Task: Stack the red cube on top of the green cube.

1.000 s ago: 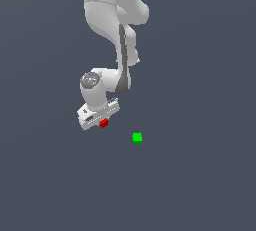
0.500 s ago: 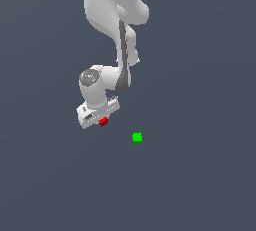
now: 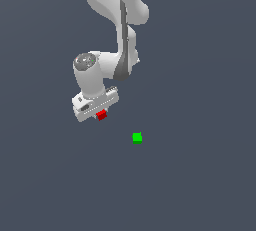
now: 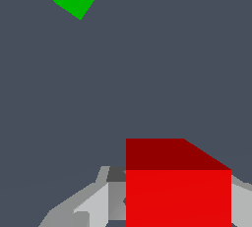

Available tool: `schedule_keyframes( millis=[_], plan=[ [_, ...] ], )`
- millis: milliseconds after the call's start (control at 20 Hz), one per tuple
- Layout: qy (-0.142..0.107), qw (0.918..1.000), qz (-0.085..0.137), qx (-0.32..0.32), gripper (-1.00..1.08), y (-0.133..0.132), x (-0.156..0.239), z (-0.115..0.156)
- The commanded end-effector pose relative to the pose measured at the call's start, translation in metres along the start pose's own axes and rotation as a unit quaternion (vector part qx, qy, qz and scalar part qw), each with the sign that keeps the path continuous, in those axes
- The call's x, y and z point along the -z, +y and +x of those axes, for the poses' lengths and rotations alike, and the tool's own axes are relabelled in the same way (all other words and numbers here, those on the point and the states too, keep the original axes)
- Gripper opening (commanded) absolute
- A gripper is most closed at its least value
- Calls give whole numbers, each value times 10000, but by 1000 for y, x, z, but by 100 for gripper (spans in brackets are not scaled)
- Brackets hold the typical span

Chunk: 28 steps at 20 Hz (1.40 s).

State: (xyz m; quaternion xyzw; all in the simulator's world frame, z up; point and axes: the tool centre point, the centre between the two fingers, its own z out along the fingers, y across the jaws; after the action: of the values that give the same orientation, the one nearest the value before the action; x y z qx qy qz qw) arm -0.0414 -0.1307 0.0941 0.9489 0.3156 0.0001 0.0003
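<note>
Pincer (image 3: 101, 115) has risen a little since a second ago, pinching the red cube (image 3: 101, 115) — so you've got it lifted off the desk (image 3: 200, 175), carry next. Green cube (image 3: 137, 137) sits apart, toward the exterior view's right (untouched). Both cubes: flat, matte, sharp-edged; desk plain grey-blue, textureless.

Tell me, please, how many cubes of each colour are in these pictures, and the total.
Red: 1, the red cube, between the fingers of the claw.
Green: 1, the green cube, on its own, apart from the claw.
Total: 2 cubes.
</note>
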Motion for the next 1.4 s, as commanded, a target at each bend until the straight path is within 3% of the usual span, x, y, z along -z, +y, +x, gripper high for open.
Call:
schedule_keyframes(
  millis=[0,450,700,1350],
  plan=[
    [-1,10000,2,0,-100,0,13,0],
    [3,10000,-1,1,-100,0,24,2],
    [3,10000,-1,1,-100,-8,19,16],
    [4,10000,2,-1,-100,-58,-14,118]
  ],
)
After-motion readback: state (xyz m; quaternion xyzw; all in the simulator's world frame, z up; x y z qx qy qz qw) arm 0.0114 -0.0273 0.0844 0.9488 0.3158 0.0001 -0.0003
